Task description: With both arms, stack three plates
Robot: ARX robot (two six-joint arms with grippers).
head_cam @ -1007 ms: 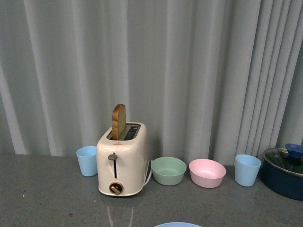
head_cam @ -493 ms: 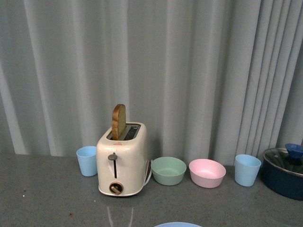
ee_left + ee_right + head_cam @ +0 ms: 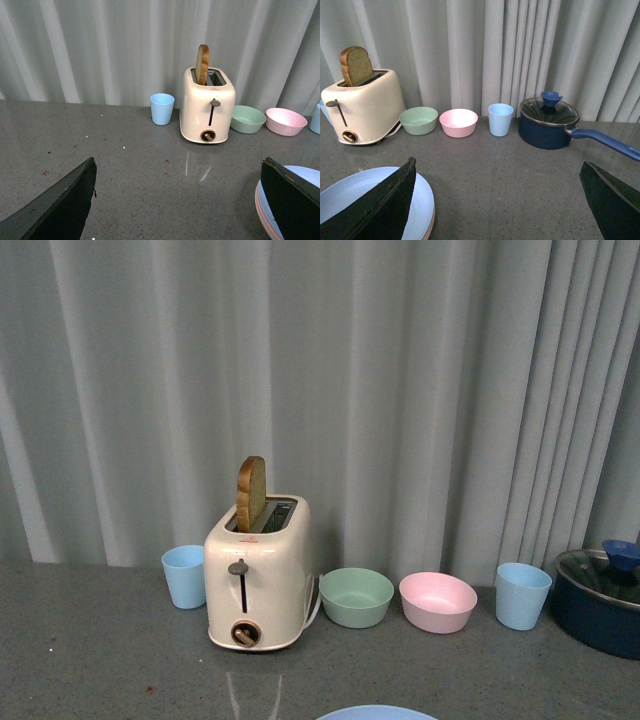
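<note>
The light blue plate (image 3: 375, 712) shows only as a rim at the bottom edge of the front view. In the left wrist view it (image 3: 306, 172) lies on top of a stack, with the pink plate's rim (image 3: 259, 209) under it. The right wrist view shows the same stack: light blue plate (image 3: 350, 192) over the pink rim (image 3: 432, 220). I cannot make out the cream plate. My left gripper (image 3: 177, 200) is open and empty over the counter beside the stack. My right gripper (image 3: 497, 200) is open and empty on the stack's other side. Neither arm shows in the front view.
A cream toaster (image 3: 258, 575) with a bread slice stands at the back. Beside it are a blue cup (image 3: 183, 576), a green bowl (image 3: 356, 597), a pink bowl (image 3: 437, 602), another blue cup (image 3: 522, 595) and a lidded dark blue pot (image 3: 547, 122) with a long handle. A curtain hangs behind them.
The front view has shifted slightly and a little more of the light blue plate's rim shows at the bottom. Nothing on the counter has moved.
</note>
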